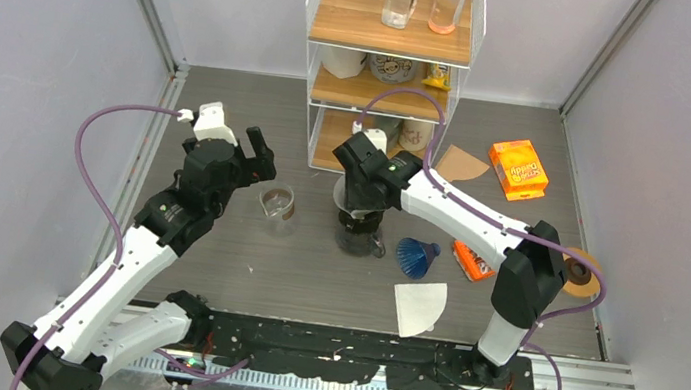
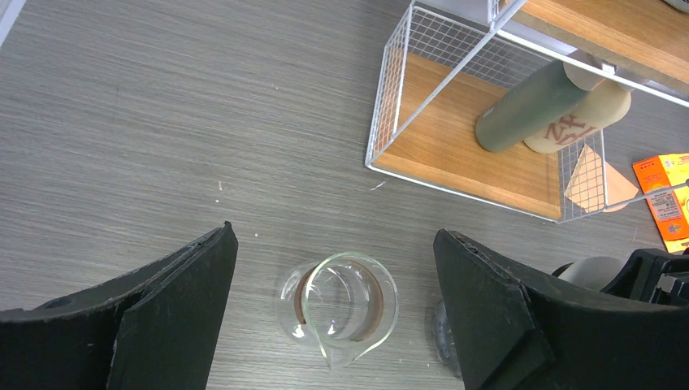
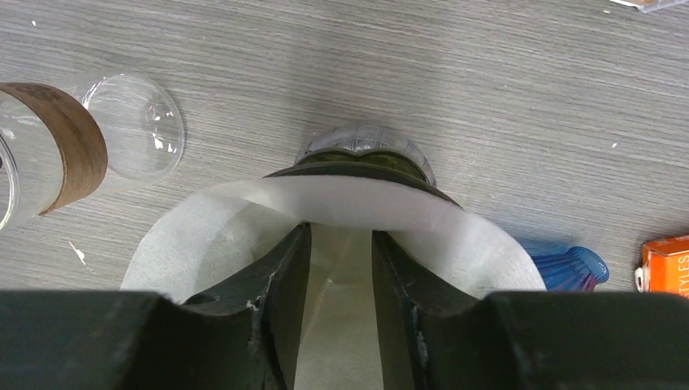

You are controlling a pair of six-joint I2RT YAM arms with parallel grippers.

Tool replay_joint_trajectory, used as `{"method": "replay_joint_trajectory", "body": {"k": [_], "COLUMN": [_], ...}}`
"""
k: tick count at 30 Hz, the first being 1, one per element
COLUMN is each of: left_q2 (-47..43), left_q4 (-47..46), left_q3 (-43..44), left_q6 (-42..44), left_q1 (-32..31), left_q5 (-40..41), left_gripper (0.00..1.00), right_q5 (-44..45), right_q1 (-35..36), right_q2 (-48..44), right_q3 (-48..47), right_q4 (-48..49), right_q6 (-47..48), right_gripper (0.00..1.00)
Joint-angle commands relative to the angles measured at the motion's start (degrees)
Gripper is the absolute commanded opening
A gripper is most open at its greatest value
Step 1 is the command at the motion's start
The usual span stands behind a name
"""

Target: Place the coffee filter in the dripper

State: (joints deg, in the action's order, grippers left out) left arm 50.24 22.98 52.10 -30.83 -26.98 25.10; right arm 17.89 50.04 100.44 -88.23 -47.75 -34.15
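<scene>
A white paper coffee filter [image 3: 203, 236] sits opened as a cone in the dark dripper [image 3: 361, 158], which stands on a glass carafe at the table's middle [image 1: 358, 227]. My right gripper [image 1: 358, 197] reaches down into the cone. In the right wrist view its fingers [image 3: 341, 231] stand a narrow gap apart inside the filter, with only the paper's inner wall showing between them. My left gripper [image 1: 260, 159] is wide open and empty, hovering above a clear glass beaker [image 2: 345, 305], with the jaws high up and apart from it.
A spare white filter [image 1: 419, 306] lies near the front. A blue dripper [image 1: 417, 256], an orange packet [image 1: 471, 260], a tape roll [image 1: 581, 272], an orange box [image 1: 517, 168] and a brown filter [image 1: 462, 163] lie to the right. A wire shelf rack [image 1: 391, 50] stands behind.
</scene>
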Motion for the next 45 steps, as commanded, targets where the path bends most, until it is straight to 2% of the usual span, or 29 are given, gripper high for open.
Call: {"method": "replay_joint_trajectory", "body": {"k": [1, 9, 14, 26, 45], "left_q2": [0.1, 0.0, -0.1, -0.1, -0.5], "left_q4": [-1.8, -1.9, -2.0, -2.0, -2.4], "left_q3": [0.8, 0.7, 0.8, 0.6, 0.4], "left_q6": [0.1, 0.2, 0.2, 0.2, 0.3], "left_q1": [0.3, 0.3, 0.3, 0.3, 0.3], "left_q5": [1.4, 1.5, 1.5, 1.2, 0.3], "left_gripper": [0.99, 0.99, 0.99, 0.99, 0.99], "right_q5": [-0.8, -1.7, -1.3, 0.1, 3.5], "right_q1": [-0.1, -0.1, -0.1, -0.1, 0.5], "right_q2": [-0.9, -1.6, -2.1, -2.9, -9.2], "right_q3": [0.4, 1.3, 1.2, -0.4, -3.4], "right_q4": [1.5, 1.4, 1.1, -0.5, -0.3], "right_q6": [0.2, -0.5, -0.7, -0.5, 1.2], "right_gripper": [0.42, 0.52, 0.55, 0.53, 0.53]}}
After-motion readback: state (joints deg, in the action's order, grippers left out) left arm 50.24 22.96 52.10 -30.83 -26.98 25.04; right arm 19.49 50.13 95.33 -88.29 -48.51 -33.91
